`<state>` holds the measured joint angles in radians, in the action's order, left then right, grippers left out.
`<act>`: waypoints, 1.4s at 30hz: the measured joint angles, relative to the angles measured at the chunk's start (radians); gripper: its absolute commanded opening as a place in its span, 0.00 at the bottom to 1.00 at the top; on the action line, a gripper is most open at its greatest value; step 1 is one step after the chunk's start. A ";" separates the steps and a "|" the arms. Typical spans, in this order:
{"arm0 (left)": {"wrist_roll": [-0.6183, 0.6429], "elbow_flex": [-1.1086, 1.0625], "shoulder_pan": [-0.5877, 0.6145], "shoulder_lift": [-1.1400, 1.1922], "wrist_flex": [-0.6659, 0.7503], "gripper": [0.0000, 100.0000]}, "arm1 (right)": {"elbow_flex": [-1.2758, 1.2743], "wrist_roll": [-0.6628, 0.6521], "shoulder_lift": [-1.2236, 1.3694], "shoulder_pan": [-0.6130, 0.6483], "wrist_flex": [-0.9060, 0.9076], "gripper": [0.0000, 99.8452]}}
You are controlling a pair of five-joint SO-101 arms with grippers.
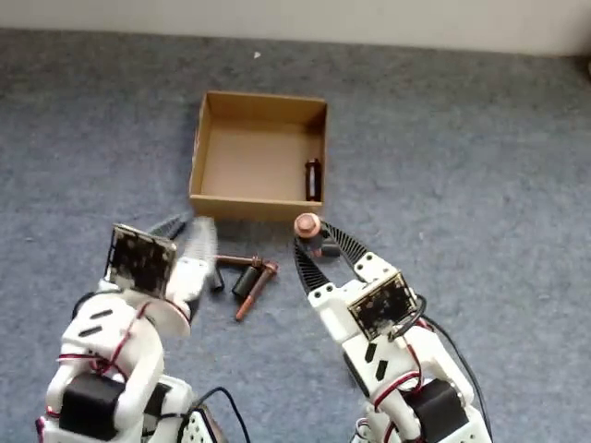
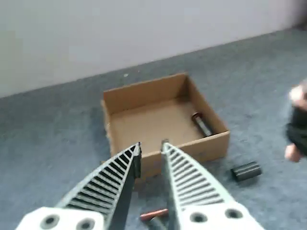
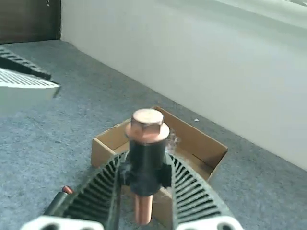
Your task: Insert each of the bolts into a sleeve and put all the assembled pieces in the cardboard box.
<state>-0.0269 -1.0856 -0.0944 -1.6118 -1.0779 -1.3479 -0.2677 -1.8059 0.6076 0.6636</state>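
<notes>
We see a grey carpet [image 1: 480, 157], and on it sits the open cardboard box [image 1: 245, 207]. One finished piece [image 1: 313, 179] already lies inside, close to one side wall.

Next come the two arms. The right gripper [image 1: 312, 242] is just outside the front wall of the box. Its fingers are squeezed onto a dark sleeve [image 3: 145, 165] with a copper bolt [image 3: 147, 125] pushed through it. The piece stands up straight. The left gripper [image 2: 151, 146] hangs over the carpet, a bit back from the box. Its fingers are a little way apart and hold nothing.

Smallest are the loose parts on the carpet between the arms. There we see two loose bolts [image 1: 256, 293] and two loose sleeves.

We think the job now is to drop this second finished piece into the box. The right arm needs to lift it over the front wall, stop above the box floor, then open its fingers. After that, the loose parts need putting together.

The right wrist view lets us see the bolt's head on top of the sleeve and its end poking out below. From high up we mostly see the round head. The high view tells us how near the piece is to the box. The left wrist view shows us the gap between the left fingers, which looks blurry from above.
</notes>
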 measured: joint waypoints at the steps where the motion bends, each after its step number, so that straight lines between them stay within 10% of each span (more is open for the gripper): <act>1: -0.003 -0.028 0.049 0.000 0.000 0.01 | 0.002 0.000 0.008 -0.002 0.000 0.01; 10: -0.009 -0.342 0.356 0.011 0.172 0.01 | 0.144 0.000 0.443 -0.006 -0.086 0.01; 28: -0.009 -0.416 0.416 0.011 0.233 0.01 | 0.815 -0.005 1.751 -0.066 -0.470 0.01; 42: -0.009 -0.416 0.423 0.011 0.235 0.01 | 0.945 -0.005 2.019 -0.091 -0.407 0.15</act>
<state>-0.0361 -1.5014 0.3291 -1.6011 -0.8431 -0.4028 -0.2723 0.2133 0.5171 0.2570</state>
